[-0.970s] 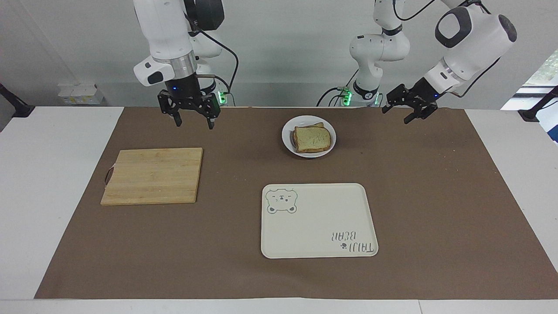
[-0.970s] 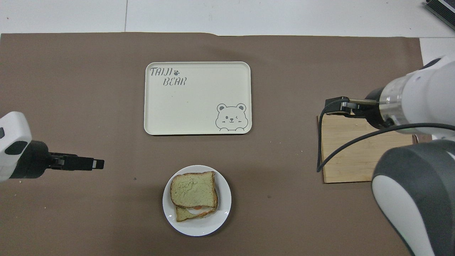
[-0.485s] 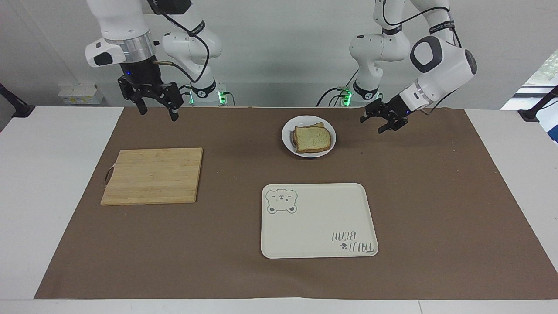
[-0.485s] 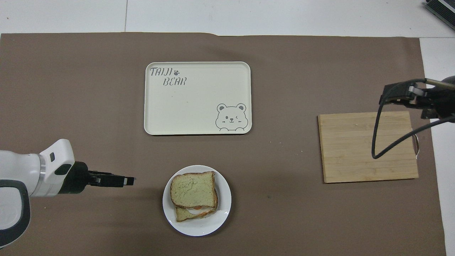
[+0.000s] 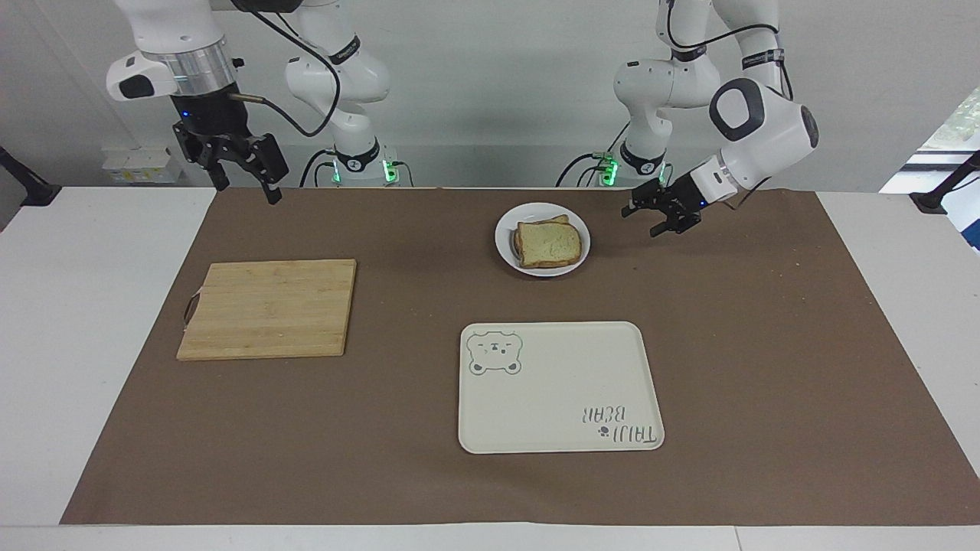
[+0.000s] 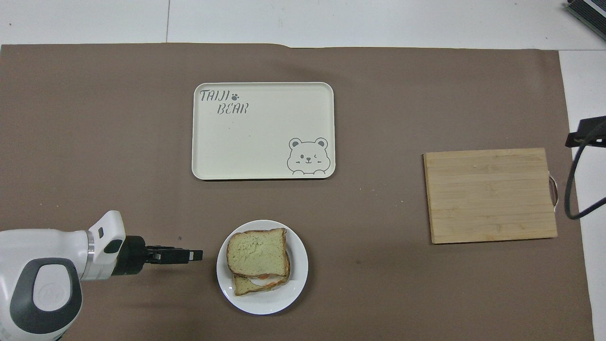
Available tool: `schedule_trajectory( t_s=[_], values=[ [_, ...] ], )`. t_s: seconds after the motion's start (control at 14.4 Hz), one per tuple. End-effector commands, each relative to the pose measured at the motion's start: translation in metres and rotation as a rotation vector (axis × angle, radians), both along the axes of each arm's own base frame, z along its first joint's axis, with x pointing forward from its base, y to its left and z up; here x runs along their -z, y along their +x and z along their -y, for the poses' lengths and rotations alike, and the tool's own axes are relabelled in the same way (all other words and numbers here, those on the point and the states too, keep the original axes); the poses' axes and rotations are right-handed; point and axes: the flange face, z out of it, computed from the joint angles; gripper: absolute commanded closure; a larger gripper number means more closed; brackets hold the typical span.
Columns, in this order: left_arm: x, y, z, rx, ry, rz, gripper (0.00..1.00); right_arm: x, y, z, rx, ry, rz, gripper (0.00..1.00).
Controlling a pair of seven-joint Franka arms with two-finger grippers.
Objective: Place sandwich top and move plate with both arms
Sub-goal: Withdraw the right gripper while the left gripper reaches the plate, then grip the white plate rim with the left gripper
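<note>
The left arm's black two-finger gripper [image 5: 647, 219] hangs low over the brown mat just beside the small round white plate [image 5: 507, 239], on the left arm's side of it, fingers parted and holding nothing, tips apart from the rim. The plate sits near the robots' edge of the mat. On it the sandwich top [image 5: 548, 244], a square slice with pale yellowish, speckled crumb and brown crust, lies skewed on a lower slice, a strip of egg white and orange showing between them. The right arm's black gripper [image 5: 243, 187] waits raised over the mat's edge at its own end, open and empty, beyond the pale bamboo cutting board [image 5: 268, 308]. The cream rectangular bear tray [image 5: 559, 390] lies farther from the robots than the plate.
</note>
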Motion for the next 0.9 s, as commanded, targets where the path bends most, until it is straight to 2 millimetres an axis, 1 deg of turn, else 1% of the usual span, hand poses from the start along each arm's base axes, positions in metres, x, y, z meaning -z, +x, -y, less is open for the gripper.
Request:
schedule_trajectory(
  t_s=[0.0,0.07,0.14,0.28,0.42,0.48,0.55,0.62,0.76,0.83],
  values=[
    [0.016,-0.016,0.015,-0.030,-0.016,0.017,0.15,0.022,-0.006,0.003,-0.098,-0.011,-0.041,0.00],
    [0.020,-0.019,0.021,-0.037,-0.016,0.014,0.18,0.032,-0.006,0.002,-0.137,-0.012,-0.058,0.00],
    [0.022,-0.019,0.024,-0.042,-0.019,0.010,0.23,0.035,-0.006,-0.004,-0.154,-0.012,-0.067,0.00],
    [0.028,-0.021,0.025,-0.045,-0.018,-0.005,0.26,0.046,-0.010,-0.017,-0.165,-0.011,-0.087,0.00],
    [0.029,-0.023,0.026,-0.042,-0.018,-0.009,0.28,0.049,-0.009,-0.043,-0.205,-0.009,-0.089,0.00],
    [0.030,-0.023,0.026,-0.045,-0.017,-0.011,0.32,0.048,-0.009,-0.046,-0.199,-0.009,-0.088,0.00],
    [0.039,-0.023,0.026,-0.048,-0.011,-0.034,0.36,0.048,-0.008,-0.046,-0.188,-0.007,-0.083,0.00],
    [0.044,-0.022,0.025,-0.063,-0.005,-0.038,0.37,0.048,-0.007,-0.039,-0.178,-0.005,-0.084,0.00],
    [0.044,-0.022,0.029,-0.064,-0.005,-0.032,0.37,0.047,-0.006,-0.033,-0.171,-0.006,-0.085,0.00],
    [0.048,-0.022,0.029,-0.067,-0.003,-0.041,0.37,0.046,-0.006,-0.031,-0.170,-0.006,-0.083,0.00]
  ],
)
